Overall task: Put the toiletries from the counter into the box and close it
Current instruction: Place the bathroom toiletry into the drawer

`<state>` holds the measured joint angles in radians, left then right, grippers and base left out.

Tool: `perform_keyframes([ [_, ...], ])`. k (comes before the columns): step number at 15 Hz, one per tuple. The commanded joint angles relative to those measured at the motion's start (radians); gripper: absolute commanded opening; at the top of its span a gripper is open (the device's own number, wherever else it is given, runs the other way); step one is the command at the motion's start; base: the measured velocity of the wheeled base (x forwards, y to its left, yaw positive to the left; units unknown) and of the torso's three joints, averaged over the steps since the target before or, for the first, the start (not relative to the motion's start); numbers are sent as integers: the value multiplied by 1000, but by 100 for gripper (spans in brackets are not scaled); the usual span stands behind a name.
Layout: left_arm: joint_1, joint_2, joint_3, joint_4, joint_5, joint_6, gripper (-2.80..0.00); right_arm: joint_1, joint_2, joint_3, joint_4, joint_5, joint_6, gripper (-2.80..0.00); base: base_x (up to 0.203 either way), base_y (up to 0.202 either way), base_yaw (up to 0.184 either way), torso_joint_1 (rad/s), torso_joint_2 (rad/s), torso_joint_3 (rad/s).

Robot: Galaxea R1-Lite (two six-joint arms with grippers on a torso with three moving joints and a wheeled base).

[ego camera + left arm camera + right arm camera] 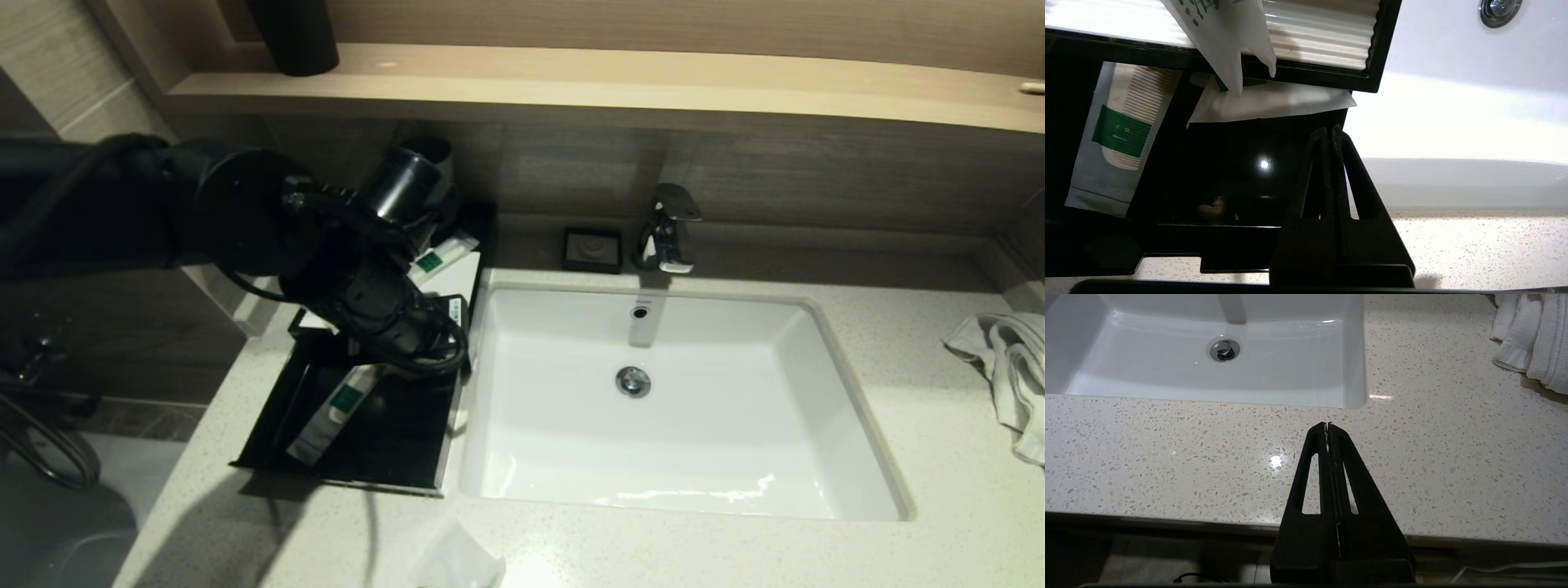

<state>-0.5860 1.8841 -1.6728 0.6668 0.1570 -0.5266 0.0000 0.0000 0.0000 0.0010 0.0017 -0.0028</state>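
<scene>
broadly, the speckled off-white stone surface [939, 457] runs across the scene, with a white rectangular inset sink [824, 392] in its middle and a chrome tap [668, 229] behind it. above, a light wooden shelf [620, 86] spans the wall. the left arm [245, 220], black and bulky, reaches in over the flat black rectangular box [269, 425] that sits on the surface just left of the sink; its shallow drawer is pulled out toward the front edge. the left gripper [1331, 132] hangs over the drawer's corner nearest the sink, its fingers pressed together and holding nothing. a crumpled white towel [1000, 367] lies at the far right of the surface. the right gripper [1327, 425] is parked near the front edge, just left of the sink's near right corner, fingers likewise pressed together and empty. inside the drawer lies a long slim plastic-wrapped comb with a green label [1122, 134], and beside it a soft white packet [1274, 104] tucked half under the box's ribbed white top panel [1314, 38]. another green-labelled packet [437, 257] rests on that panel. one more clear packet [457, 559] lies on the surface at the front edge. a small black square soap dish [592, 249] stands beside the tap.
</scene>
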Motion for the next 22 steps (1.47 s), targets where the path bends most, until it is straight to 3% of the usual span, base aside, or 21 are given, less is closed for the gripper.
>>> perform_keyframes([
  [1,0,28,-1,4,22,-4,-280,0,0,0,1,0,-1,-280,0,0,0,0,0,0],
  [22,2,13,24,-21,47,-18,-280,-1,0,0,1,0,0,-280,0,0,0,0,0,0],
])
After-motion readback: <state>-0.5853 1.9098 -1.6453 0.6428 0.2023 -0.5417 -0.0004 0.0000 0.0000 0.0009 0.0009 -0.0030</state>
